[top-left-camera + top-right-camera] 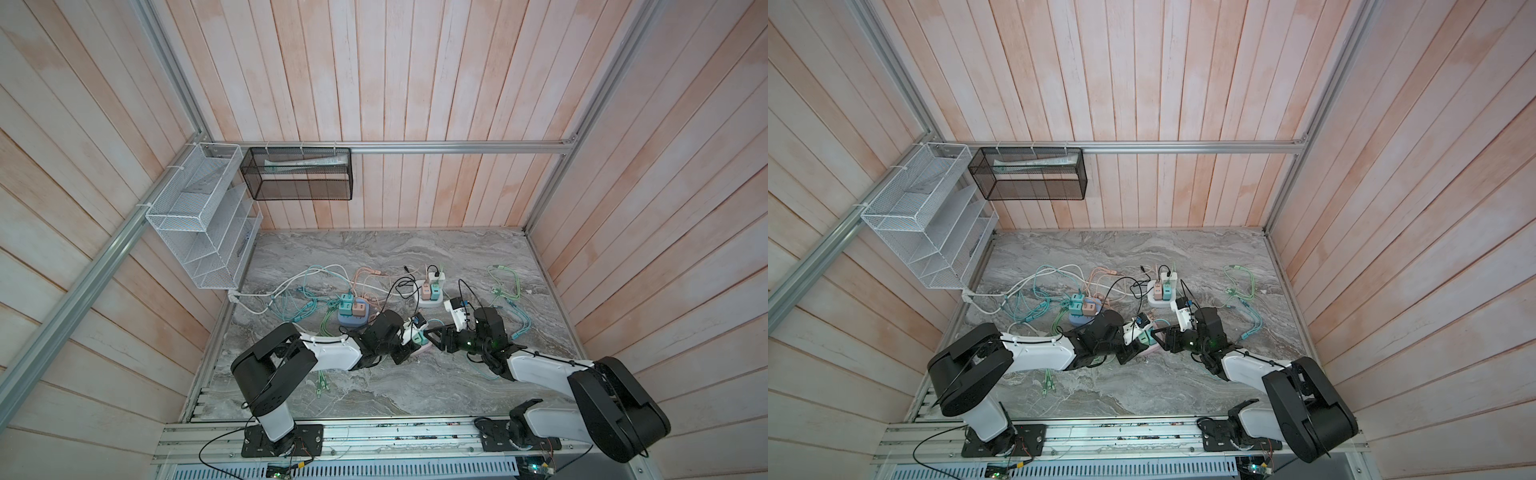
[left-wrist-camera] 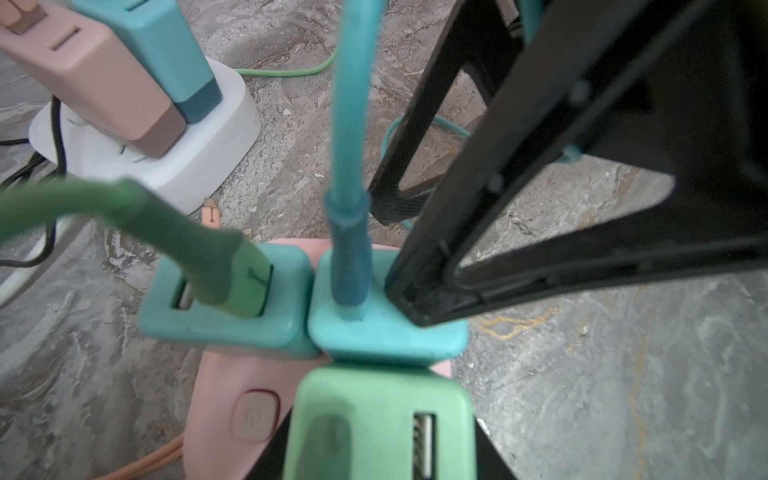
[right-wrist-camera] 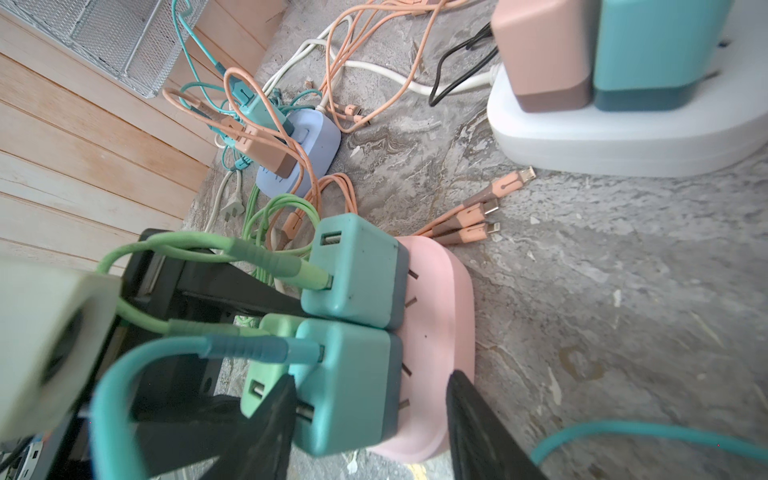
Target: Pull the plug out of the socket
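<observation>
Two right jaws straddle teal plug (image 3: 345, 386) — pink socket (image 3: 440, 311) too.

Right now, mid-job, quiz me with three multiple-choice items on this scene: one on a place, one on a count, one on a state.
1. The left gripper and right gripper meet at:
A. the rounded pale-blue plastic power strip
B. the rounded pink plastic power strip
C. the white plastic power strip

2. Square plastic adapters plugged into the pink strip:
A. one
B. three
C. five

3. The teal cable's plug is:
A. seated in a teal adapter
B. lying loose, unplugged
C. dangling in the air

Answers:
1 B: both wrist views show the pink strip right at the grippers, with the pale-blue and white strips farther off.
2 B: two teal ones and a light-green adapter.
3 A: its tip stands in the adapter's port.
</observation>
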### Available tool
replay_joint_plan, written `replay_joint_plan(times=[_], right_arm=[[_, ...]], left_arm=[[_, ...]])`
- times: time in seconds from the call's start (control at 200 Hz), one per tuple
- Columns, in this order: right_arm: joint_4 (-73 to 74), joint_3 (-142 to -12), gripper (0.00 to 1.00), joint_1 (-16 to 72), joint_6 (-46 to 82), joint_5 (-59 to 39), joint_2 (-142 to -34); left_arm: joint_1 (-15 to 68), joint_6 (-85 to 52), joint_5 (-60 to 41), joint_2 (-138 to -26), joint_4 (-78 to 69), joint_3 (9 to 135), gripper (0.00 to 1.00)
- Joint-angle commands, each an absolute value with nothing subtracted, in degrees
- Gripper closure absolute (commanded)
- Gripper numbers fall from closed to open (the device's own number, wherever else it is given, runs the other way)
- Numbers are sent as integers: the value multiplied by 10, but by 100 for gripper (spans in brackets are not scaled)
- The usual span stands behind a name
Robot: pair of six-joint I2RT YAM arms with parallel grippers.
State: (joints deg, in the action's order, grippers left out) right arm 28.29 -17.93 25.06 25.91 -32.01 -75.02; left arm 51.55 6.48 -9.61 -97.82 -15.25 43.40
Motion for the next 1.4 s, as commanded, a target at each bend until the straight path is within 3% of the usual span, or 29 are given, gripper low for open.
replay_joint_plan(times=[0.0, 0.315, 0.615, 0.88, 1.01, 1.395], right_arm=[[196, -156, 46, 265, 252, -290, -776], [198, -155, 47, 265, 254, -286, -776], [198, -156, 47, 265, 257, -280, -782], [194, -160, 48, 265, 256, -274, -784], [194, -162, 48, 265, 256, -273, -786], [201, -161, 48, 265, 267, -250, -773]], left_arm=[[518, 18, -83, -939, -241, 443, 80], [515, 5, -103, -935, -257, 428, 80], [542, 78, -60, -923, -222, 436, 80], [542, 65, -42, -909, -235, 418, 82], [515, 29, -90, -894, -253, 406, 82], [514, 39, -99, -871, -230, 379, 82]])
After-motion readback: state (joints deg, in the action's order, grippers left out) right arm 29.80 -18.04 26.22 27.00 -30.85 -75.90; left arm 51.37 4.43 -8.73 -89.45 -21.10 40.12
